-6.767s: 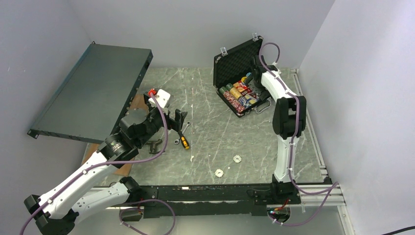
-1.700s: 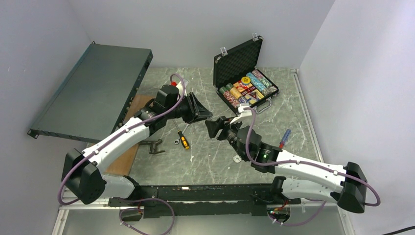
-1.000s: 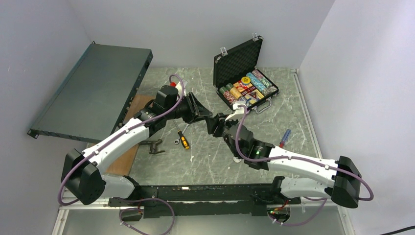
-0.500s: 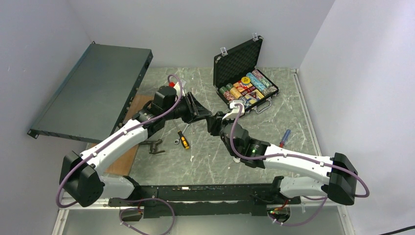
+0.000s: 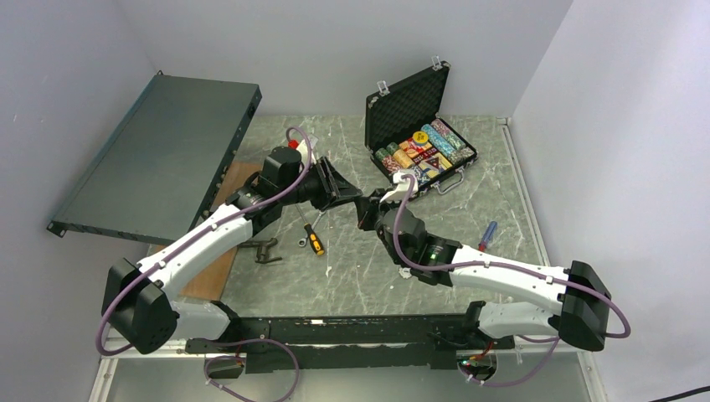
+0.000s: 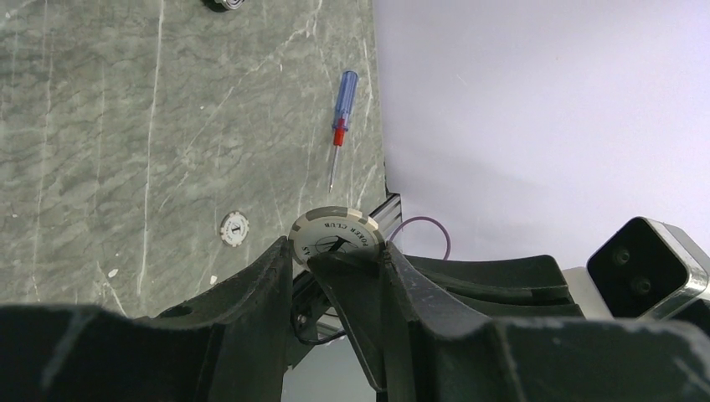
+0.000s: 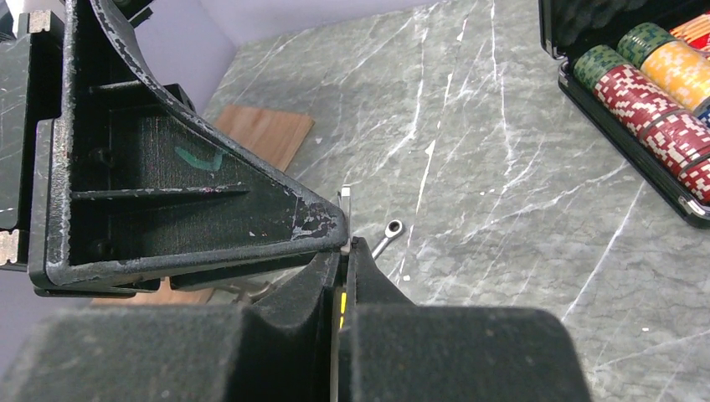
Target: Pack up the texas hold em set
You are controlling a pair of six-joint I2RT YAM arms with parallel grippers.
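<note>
The black briefcase [image 5: 409, 106] stands open at the back of the table, rows of coloured chips [image 5: 425, 152] inside; the right wrist view shows those chips [image 7: 661, 92] too. Mid-table the two grippers meet tip to tip. My left gripper [image 6: 339, 249] is shut on a white-and-grey poker chip [image 6: 335, 230], pinching it by its rim. My right gripper [image 7: 345, 248] is shut on the same chip [image 7: 344, 209], seen edge-on as a thin white sliver at its fingertips. From above, the left gripper [image 5: 353, 196] and the right gripper [image 5: 367, 208] hide the chip. Another white chip [image 6: 234, 228] lies on the table.
A blue-and-red screwdriver [image 5: 486, 234] lies at the right. A yellow-handled screwdriver [image 5: 313, 239] and a wrench [image 7: 388, 234] lie under the left arm. A large dark-grey panel [image 5: 159, 159] leans at the left, over a wooden board [image 5: 230, 186].
My right gripper has moved up to the left gripper's tips and shut its jaws on the chip. The left gripper has shut on the chip too and moved towards mid-table.
</note>
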